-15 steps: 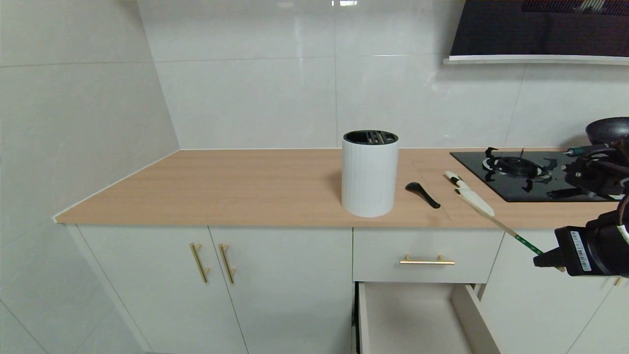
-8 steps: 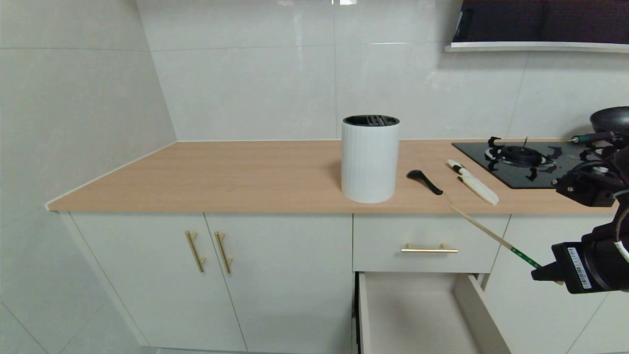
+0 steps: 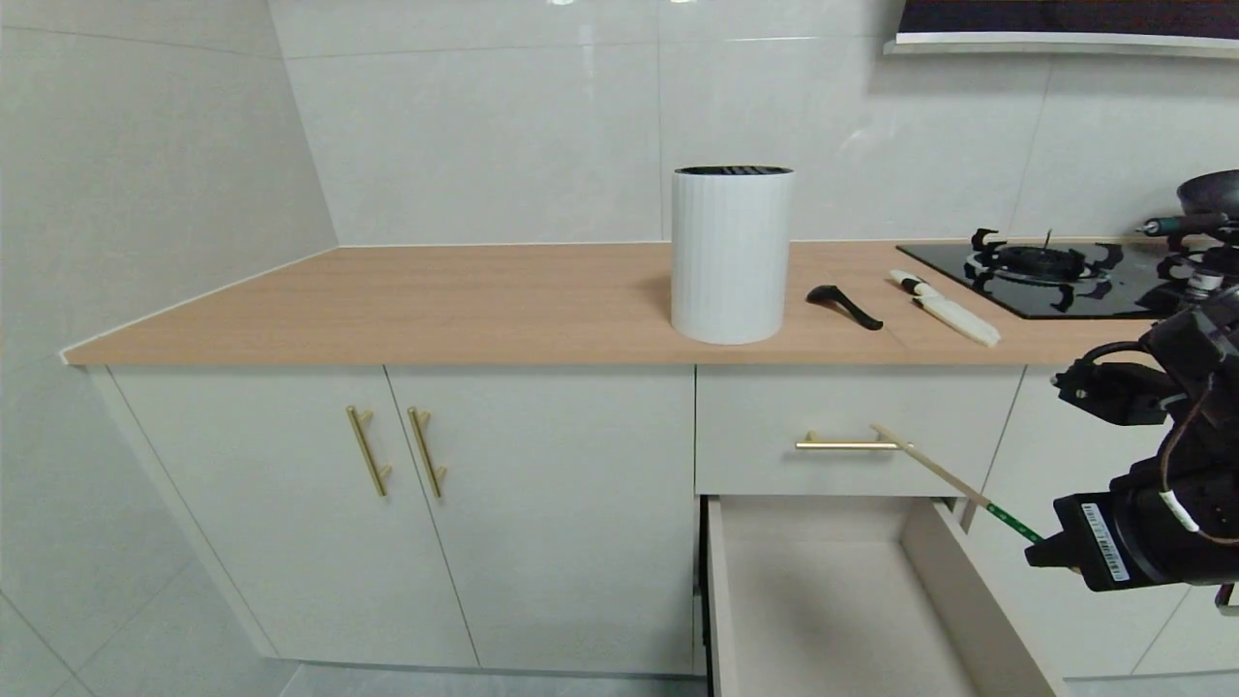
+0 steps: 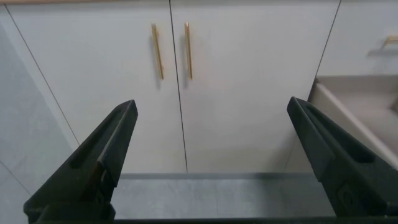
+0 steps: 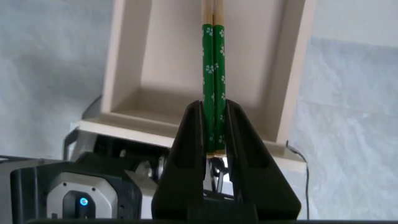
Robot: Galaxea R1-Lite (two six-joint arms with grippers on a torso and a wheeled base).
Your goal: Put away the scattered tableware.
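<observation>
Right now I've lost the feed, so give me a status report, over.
Right gripper shut on chopsticks, above open drawer. Left gripper open, facing cabinet doors. Black spoon, white utensil on counter.

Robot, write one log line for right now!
right gripper: shut on green-ended wooden chopsticks | chopsticks: pointing at open white drawer | left gripper: open

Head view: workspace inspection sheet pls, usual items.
Surface: wooden countertop, with the holder, spoon and knife on it.
Job's things: white utensil holder upright; black spoon and knife lying beside it; chopsticks held over the open drawer.
Clutter: nothing seen.
Grippers: left gripper open, facing the cabinet doors; right gripper shut on the chopsticks.
Cables: wire along the right arm.
Surroundings: gas hob, tiled wall.
</observation>
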